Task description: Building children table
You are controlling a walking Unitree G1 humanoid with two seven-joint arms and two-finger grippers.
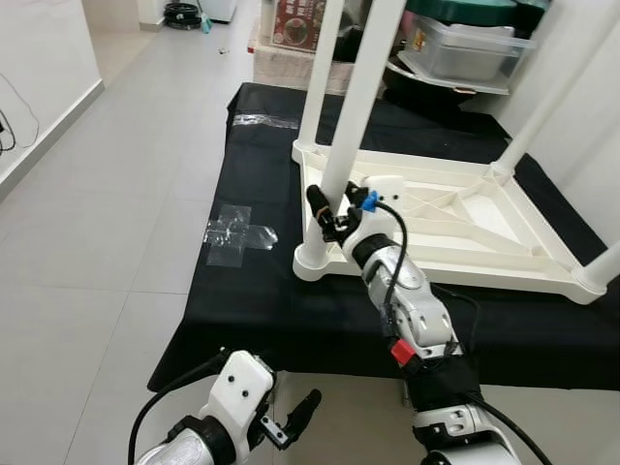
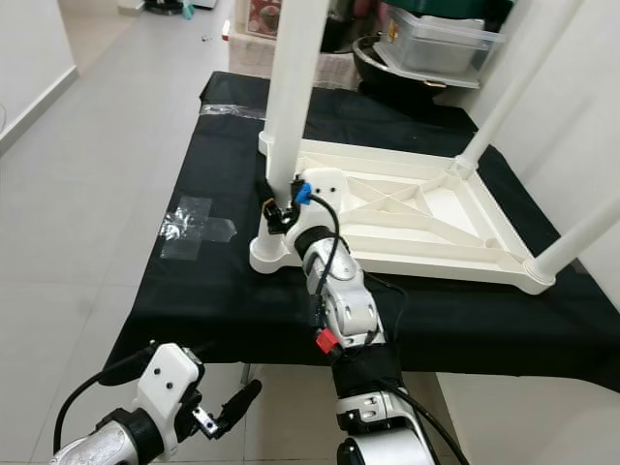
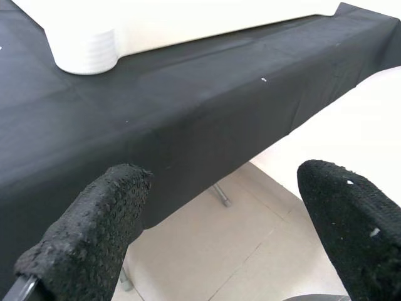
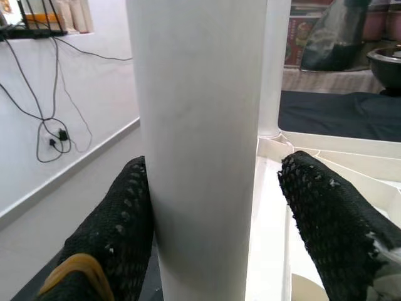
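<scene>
White plastic — the children's table (image 1: 455,218) lay upside down on the black-draped tabletop (image 1: 252,291), legs up. The right gripper (image 1: 327,215) straddled the near-corner leg (image 1: 360,97), one finger touching, the other (image 4: 326,213) apart. In front of the edge, higher than the tabletop, the left gripper (image 1: 295,417) hung with fingers (image 3: 94,232) spread — holding nothing.

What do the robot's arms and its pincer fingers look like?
Both arms are shiny silver with white wrist housings and black cables. The right arm has a red tag and a blue connector. Each pincer, left pincer and right pincer, has two bumpy black padded fingers.
</scene>
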